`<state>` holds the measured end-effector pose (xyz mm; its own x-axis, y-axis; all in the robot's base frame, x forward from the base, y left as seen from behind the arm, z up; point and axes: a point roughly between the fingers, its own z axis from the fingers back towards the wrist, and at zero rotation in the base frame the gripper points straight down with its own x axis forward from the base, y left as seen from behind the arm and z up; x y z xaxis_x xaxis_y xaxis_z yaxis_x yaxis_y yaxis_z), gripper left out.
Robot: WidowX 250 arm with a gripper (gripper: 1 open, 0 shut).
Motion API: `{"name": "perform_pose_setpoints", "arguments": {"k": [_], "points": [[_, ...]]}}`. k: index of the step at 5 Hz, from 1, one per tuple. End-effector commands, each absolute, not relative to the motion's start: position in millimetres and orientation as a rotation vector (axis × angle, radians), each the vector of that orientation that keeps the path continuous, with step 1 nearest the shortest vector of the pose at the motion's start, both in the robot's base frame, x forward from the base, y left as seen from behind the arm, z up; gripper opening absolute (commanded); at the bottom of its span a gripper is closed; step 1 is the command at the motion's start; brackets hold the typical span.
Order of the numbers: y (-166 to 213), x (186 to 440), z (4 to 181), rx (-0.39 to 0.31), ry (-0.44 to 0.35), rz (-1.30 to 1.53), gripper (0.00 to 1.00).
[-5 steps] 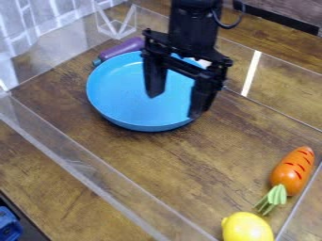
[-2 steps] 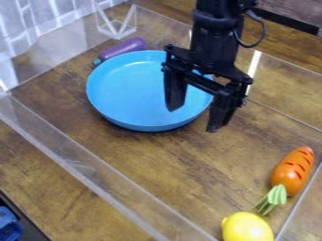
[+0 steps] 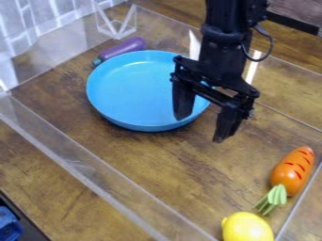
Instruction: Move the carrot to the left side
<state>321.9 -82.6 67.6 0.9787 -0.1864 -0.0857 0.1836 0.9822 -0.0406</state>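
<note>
End effector [image 3: 208, 118] pointing straight down, black fingers [image 3: 183, 99] spread wide, nothing between them. It hangs over the worktop [image 3: 113, 165] just off the right rim of the blue bowl [image 3: 132, 89]; one finger overlaps the bowl edge in view, the other is over bare wood. Can't tell if the tips touch the surface.

Purple thing [image 3: 122, 49] behind the bowl, toward the far-left corner, mostly visible, can't identify it.

Carrot [image 3: 293, 168] lies flat near the worktop's right edge, toward the near-right corner, well apart from the end effector. Orange body with dark grooves, light green leafy top [image 3: 273, 199] pointing toward the near edge. Yellow lemon [image 3: 247, 227] sits just beside the leaf end, close or touching, can't tell which. Clear wall runs tight along that edge.

Handling, my read: toy piece, likely light and rigid, smooth plastic so a bit slippery, and the taper means a grip near the tip could squirt out. Not fragile. Best hold looks like mid-body, across the thick orange part, fingers closing across the short axis; grooves may help bite. Avoid the leaf end: thin, and the lemon crowds it. Wrist will need to roll to square up with the carrot's diagonal lie. Watch clearance to the right wall on descent.

Task status: approach stage, grasp not yet made; left side beyond the bowl is the target.
</note>
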Motion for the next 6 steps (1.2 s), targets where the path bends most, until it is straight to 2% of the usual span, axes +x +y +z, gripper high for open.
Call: {"name": "perform_pose_setpoints", "arguments": {"k": [1,6], "points": [[-94,331,81.3,-0.047,0.025,-0.216,1.00],[-114,344,63.6,-0.059,0.007,-0.256,1.00]]}}
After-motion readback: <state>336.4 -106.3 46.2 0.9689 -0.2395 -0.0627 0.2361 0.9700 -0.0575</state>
